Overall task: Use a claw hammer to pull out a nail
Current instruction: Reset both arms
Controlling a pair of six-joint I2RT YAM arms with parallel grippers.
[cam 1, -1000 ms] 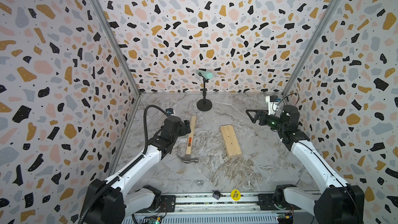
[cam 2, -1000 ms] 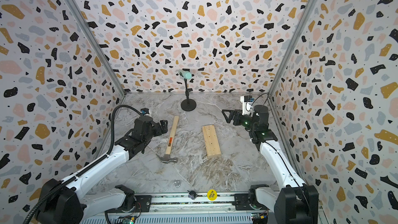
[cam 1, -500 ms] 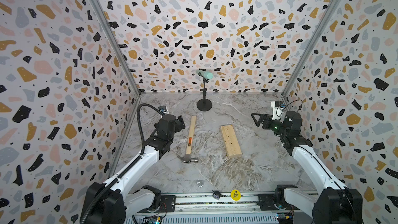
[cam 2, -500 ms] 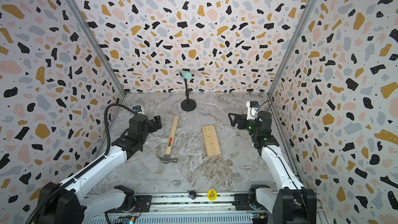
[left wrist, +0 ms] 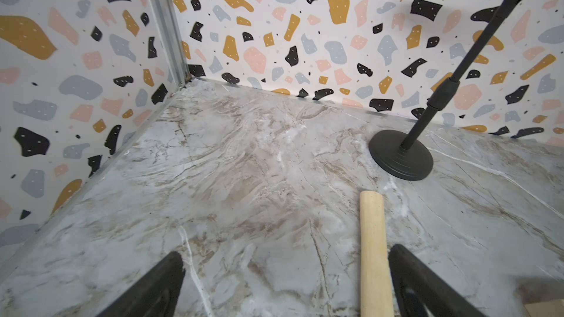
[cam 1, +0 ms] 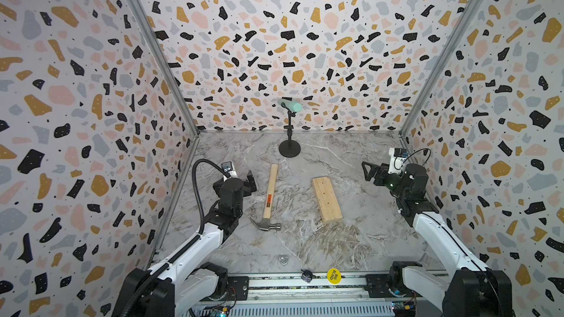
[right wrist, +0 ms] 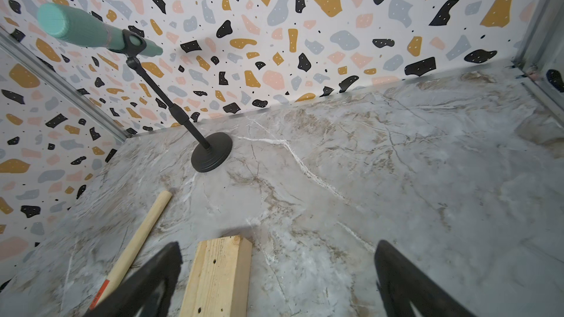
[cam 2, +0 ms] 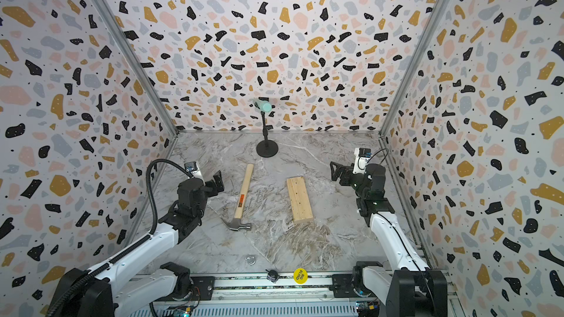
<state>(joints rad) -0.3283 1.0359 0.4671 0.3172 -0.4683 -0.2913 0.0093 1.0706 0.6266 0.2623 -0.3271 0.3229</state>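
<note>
Left arm (cam 1: 210,236) shifted, hammer (cam 1: 268,196) on marble (cam 1: 351,160), terrazzo walls (cam 1: 274,41)

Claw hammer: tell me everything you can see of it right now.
The claw hammer lies flat on the marble-look table, with nothing gripping it. Its long pale wooden handle carries an orange-and-black label near the silver steel head. The head sits toward the robot, its curved claw pointing to the left arm's side; the handle's free end points at the microphone stand. The wooden block lies beside it, apart.
</note>
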